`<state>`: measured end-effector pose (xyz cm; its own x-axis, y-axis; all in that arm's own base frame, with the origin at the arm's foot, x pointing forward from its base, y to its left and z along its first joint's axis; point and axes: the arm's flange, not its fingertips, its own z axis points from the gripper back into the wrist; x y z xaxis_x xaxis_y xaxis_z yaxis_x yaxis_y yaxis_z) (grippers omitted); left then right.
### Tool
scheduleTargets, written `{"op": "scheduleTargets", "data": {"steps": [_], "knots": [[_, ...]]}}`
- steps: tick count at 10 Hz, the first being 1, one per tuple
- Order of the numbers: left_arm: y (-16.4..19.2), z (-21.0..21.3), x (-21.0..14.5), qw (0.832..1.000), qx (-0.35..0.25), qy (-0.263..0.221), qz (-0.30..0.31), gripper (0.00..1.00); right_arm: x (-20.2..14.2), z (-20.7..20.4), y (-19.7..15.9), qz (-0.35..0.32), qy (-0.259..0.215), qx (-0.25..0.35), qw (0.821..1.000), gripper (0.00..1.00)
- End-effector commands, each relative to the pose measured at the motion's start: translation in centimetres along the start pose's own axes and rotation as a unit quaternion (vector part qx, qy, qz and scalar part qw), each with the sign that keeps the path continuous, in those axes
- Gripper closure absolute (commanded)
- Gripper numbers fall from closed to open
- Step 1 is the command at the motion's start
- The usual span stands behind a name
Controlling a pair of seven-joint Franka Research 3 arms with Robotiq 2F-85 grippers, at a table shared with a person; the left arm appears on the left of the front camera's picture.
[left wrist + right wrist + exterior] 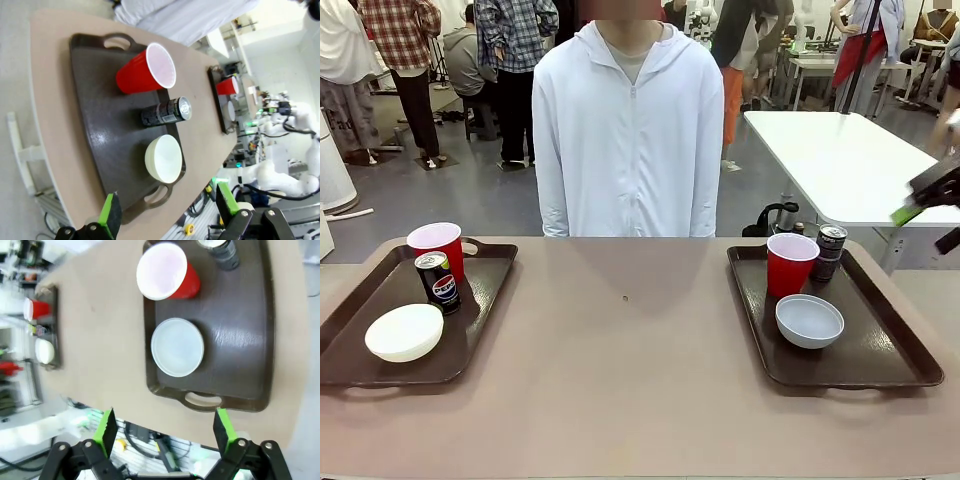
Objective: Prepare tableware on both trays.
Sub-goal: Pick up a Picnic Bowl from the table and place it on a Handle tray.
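From my station I see black linkage fingers with bright green pads and silver pivot screws on my left gripper [170, 212] and right gripper [165, 432], while the person [628, 130] across from me wears a white zip-up hooded jacket over a grey shirt.

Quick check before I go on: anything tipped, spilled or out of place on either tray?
Nothing stands out. The left tray holds an upright red cup, the Pepsi can and the white bowl. The right tray holds a red cup, a dark can and the grey-blue bowl. No spills or damage visible.
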<state>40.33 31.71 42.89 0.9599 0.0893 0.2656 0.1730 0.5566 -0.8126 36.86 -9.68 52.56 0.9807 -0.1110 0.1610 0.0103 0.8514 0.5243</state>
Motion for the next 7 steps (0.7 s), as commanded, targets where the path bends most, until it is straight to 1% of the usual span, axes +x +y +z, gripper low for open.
{"op": "scheduleTargets", "data": {"steps": [1, 3, 4, 5, 6, 7], "knots": [[-0.3, 0.0, -0.2, 1.000, 0.001, -0.002, -0.003, 0.00, 3.9, 1.4, -4.6, -0.012, 0.024, 0.123, 0.992, 0.00], [-0.3, 0.0, -0.2, 1.000, 0.001, -0.002, -0.003, 0.00, 4.5, 1.6, -11.4, -0.003, 0.032, 0.208, 0.978, 0.00], [-0.3, 0.0, -0.2, 1.000, 0.001, -0.002, -0.003, 0.00, 4.4, 1.3, -14.2, -0.011, 0.018, 0.235, 0.972, 0.00], [-0.3, 0.0, -0.2, 1.000, 0.001, -0.002, -0.003, 0.00, 4.0, 0.9, -16.2, -0.017, 0.003, 0.265, 0.964, 0.00], [-0.3, 0.0, -0.2, 1.000, 0.001, -0.002, -0.003, 0.00, 3.1, 0.4, -18.0, -0.006, 0.011, 0.293, 0.956, 0.00], [-0.3, 0.0, -0.2, 1.000, 0.001, -0.002, -0.003, 0.00, 2.6, 0.3, -19.3, -0.005, 0.000, 0.303, 0.953, 0.00]]}}
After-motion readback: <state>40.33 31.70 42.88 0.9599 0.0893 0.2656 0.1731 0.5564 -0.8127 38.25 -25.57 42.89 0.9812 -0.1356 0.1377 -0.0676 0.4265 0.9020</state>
